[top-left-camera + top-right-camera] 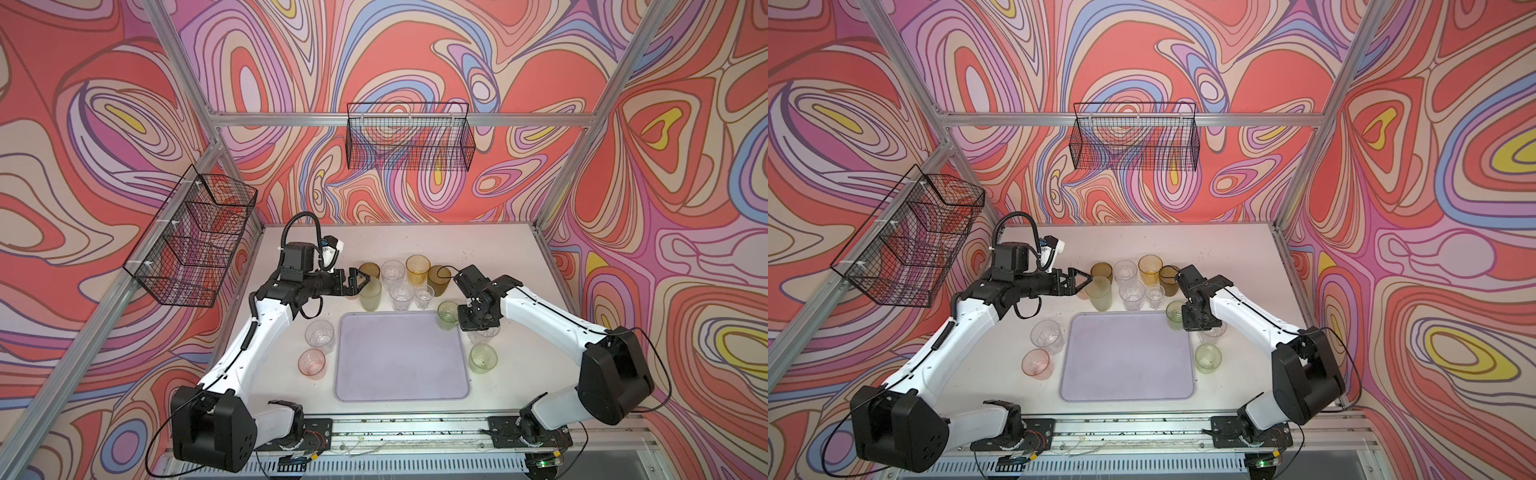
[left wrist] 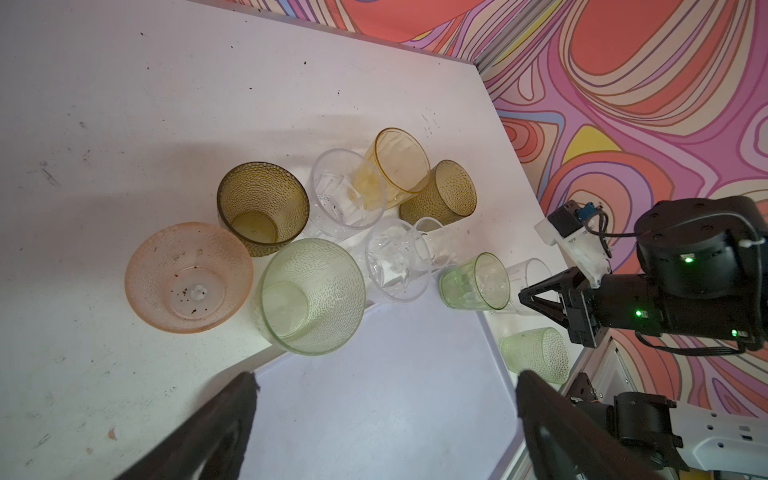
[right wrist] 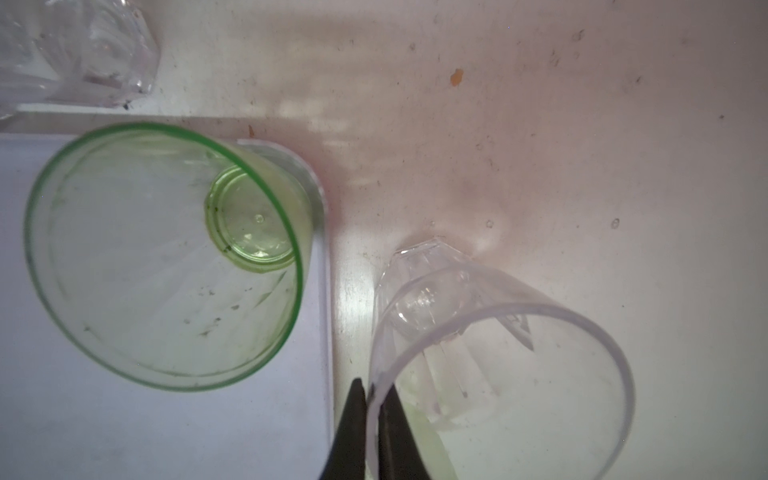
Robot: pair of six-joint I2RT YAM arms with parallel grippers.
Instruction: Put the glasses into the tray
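Note:
The pale lilac tray (image 1: 399, 374) lies mid-table with one green glass (image 1: 448, 313) on its far right corner. My right gripper (image 3: 374, 388) is shut on the rim of a clear glass (image 3: 498, 353), which is just off the tray's right edge (image 3: 328, 332); in both top views the wrist hides most of that glass (image 1: 484, 334). My left gripper (image 2: 384, 378) is open and holds nothing. It hovers by a tall pale green glass (image 1: 370, 295) in the cluster behind the tray. Several other glasses (image 1: 417, 268) stand there.
A clear glass (image 1: 320, 336) and a pink glass (image 1: 311, 363) stand left of the tray, and a pale green glass (image 1: 483, 358) stands to its right. Black wire baskets hang on the left wall (image 1: 195, 237) and on the back wall (image 1: 409, 137).

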